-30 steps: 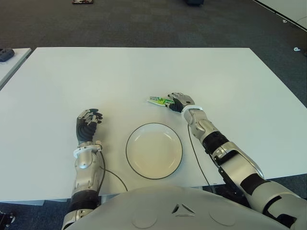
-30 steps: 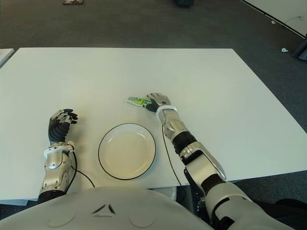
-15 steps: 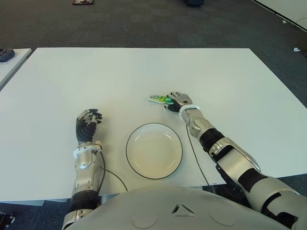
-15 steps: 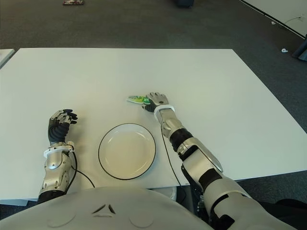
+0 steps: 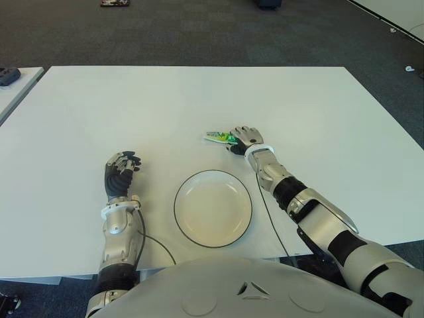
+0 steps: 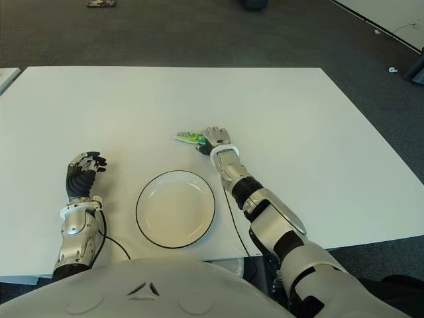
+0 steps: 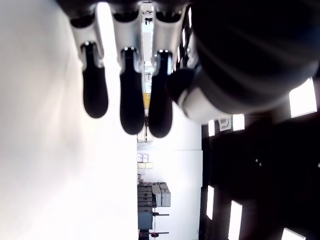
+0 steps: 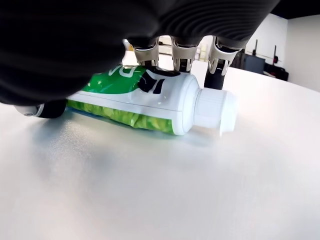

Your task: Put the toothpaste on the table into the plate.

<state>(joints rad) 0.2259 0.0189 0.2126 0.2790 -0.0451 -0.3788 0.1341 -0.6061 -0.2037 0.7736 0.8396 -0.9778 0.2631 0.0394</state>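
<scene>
A green and white toothpaste tube (image 5: 217, 137) lies flat on the white table (image 5: 199, 99), just beyond the plate. The plate (image 5: 177, 199) is white with a dark rim and holds nothing. My right hand (image 5: 244, 137) is over the tube's near end. In the right wrist view the tube (image 8: 145, 100) rests on the table with its white cap (image 8: 215, 111) showing; the fingers (image 8: 183, 56) arch over its far side and the thumb (image 8: 42, 109) sits on the near side. My left hand (image 5: 120, 171) shows left of the plate, fingers curled, holding nothing.
A second table (image 5: 13, 89) stands at the far left with a dark object (image 5: 6, 74) on it. Thin cables (image 5: 156, 242) run along the table by each forearm. Dark carpet floor lies beyond the table's far edge.
My right hand has slid a little forward and to the left, farther over the toothpaste. The tube has turned slightly; the plate and the left hand have not moved.
</scene>
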